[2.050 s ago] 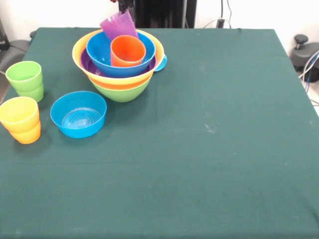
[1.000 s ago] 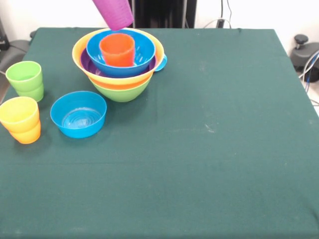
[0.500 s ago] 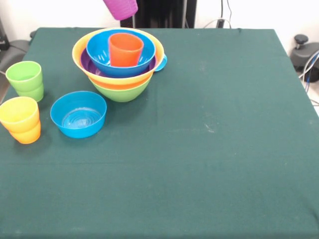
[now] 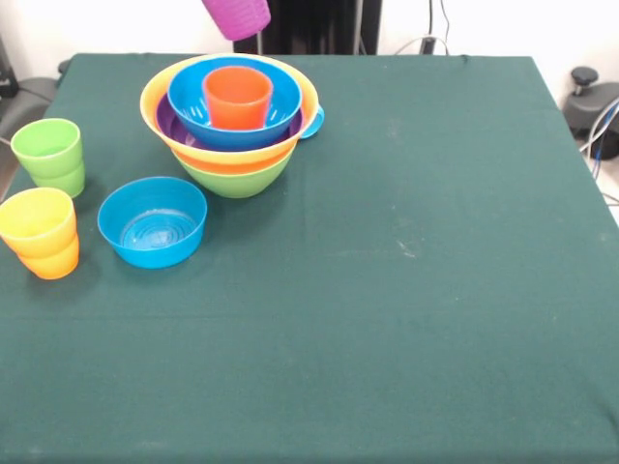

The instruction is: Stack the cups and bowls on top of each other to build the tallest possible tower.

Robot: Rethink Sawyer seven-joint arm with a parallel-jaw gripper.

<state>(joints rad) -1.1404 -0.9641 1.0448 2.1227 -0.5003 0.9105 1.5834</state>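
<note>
The tower stands at the far left of the table: a lime green bowl (image 4: 235, 176) at the base, then the yellow bowl (image 4: 152, 100), the purple bowl (image 4: 166, 125) and the big blue bowl (image 4: 190, 100) nested in it. An orange cup (image 4: 237, 97) stands upright in the blue bowl. A purple cup (image 4: 236, 16) hangs tilted in the air above the tower, cut off by the top edge. The gripper is out of view above the picture. A light blue cup (image 4: 313, 121) peeks out behind the tower.
A smaller blue bowl (image 4: 153, 221) sits in front of the tower. A green cup (image 4: 48, 155) and a yellow cup (image 4: 39, 226), on an orange one, stand at the table's left edge. The dark pedestal (image 4: 319, 24) stands behind the table.
The purple cup has risen from the blue bowl's far rim to the top edge and shifted a little right. The orange cup went from leaning to upright in the bowl.
</note>
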